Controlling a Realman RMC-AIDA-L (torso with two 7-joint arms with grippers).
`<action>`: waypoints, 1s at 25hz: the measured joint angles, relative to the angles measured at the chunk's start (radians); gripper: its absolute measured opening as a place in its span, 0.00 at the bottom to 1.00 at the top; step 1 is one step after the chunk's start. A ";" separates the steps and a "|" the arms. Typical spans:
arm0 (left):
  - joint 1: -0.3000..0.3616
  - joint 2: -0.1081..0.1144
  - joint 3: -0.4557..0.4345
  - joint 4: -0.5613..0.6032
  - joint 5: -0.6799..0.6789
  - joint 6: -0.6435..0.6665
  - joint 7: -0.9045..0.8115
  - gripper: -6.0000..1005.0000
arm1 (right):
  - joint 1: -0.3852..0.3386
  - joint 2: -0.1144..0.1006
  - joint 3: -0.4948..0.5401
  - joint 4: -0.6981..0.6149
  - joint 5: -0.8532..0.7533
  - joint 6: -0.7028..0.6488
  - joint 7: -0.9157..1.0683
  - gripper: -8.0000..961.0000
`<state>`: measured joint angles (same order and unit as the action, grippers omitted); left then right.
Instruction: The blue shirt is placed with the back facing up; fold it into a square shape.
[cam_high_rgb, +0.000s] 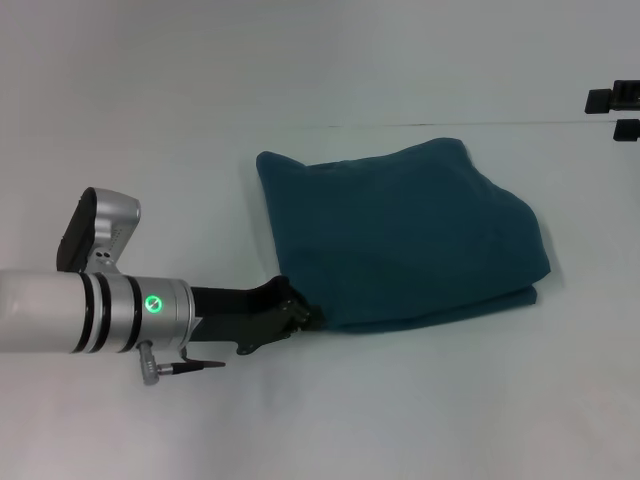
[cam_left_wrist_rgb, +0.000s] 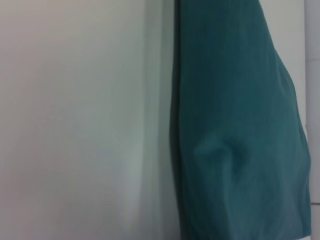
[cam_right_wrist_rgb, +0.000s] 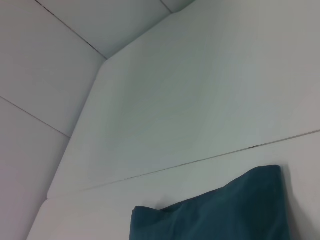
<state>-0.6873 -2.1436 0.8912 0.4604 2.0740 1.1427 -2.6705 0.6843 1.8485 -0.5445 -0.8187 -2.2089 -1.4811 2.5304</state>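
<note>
Nearest the robot, at the blue shirt's (cam_high_rgb: 400, 235) near-left corner, the left gripper (cam_high_rgb: 305, 318) touches the hem; whether it pinches cloth I cannot tell. Pulling away carelessly could drag the soft layers apart. Farther out, the matte teal bundle lies roughly square on the white table (cam_high_rgb: 330, 60); the right gripper is only partly seen

The blue shirt (cam_high_rgb: 400, 235) lies (folded) on the table (cam_high_rgb: 150, 120), left gripper (cam_high_rgb: 305, 318) at its near-left corner.
</note>
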 joint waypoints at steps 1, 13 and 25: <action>0.001 0.001 0.000 0.000 0.000 0.005 0.004 0.03 | 0.000 0.000 0.000 0.000 0.000 0.000 0.002 0.85; 0.086 0.020 -0.010 0.078 0.021 0.109 0.027 0.03 | -0.009 -0.007 0.000 0.002 0.000 -0.011 0.025 0.85; 0.121 0.044 -0.052 0.116 0.085 0.183 0.062 0.03 | -0.014 -0.016 0.045 0.003 0.000 -0.061 0.041 0.85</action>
<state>-0.5659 -2.0998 0.8392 0.5759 2.1588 1.3260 -2.6089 0.6704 1.8322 -0.4994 -0.8161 -2.2089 -1.5421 2.5710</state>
